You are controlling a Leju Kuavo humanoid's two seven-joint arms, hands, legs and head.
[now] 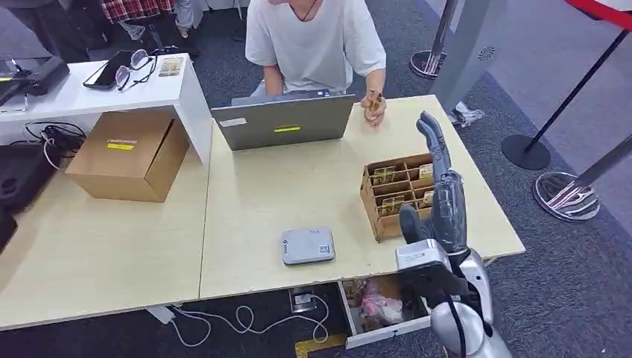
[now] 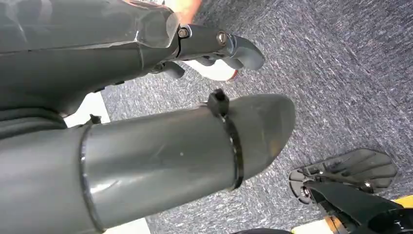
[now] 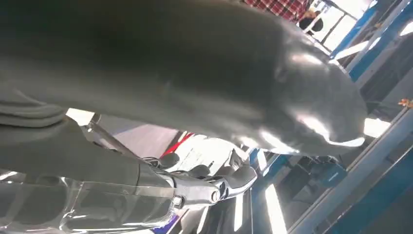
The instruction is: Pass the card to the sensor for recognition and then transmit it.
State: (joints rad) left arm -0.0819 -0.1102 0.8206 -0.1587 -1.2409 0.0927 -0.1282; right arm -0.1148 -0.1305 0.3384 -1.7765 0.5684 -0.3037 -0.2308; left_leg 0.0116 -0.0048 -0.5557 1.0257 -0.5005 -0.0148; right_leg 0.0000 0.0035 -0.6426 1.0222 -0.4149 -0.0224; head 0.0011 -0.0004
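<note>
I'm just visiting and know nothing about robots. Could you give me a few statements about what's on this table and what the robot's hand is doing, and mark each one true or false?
1. The robot's right hand is raised above the wooden compartment box, holding nothing. True.
2. The small grey sensor lies on the table to the left of the wooden box. True.
3. The laptop in front of the seated person is folded flat and closed. False: it stands open, its lid's back facing the robot.
4. The cardboard box sits on top of the white shelf. False: it rests on the table, under the shelf.
5. A pair of glasses lies on the white shelf. True.
</note>
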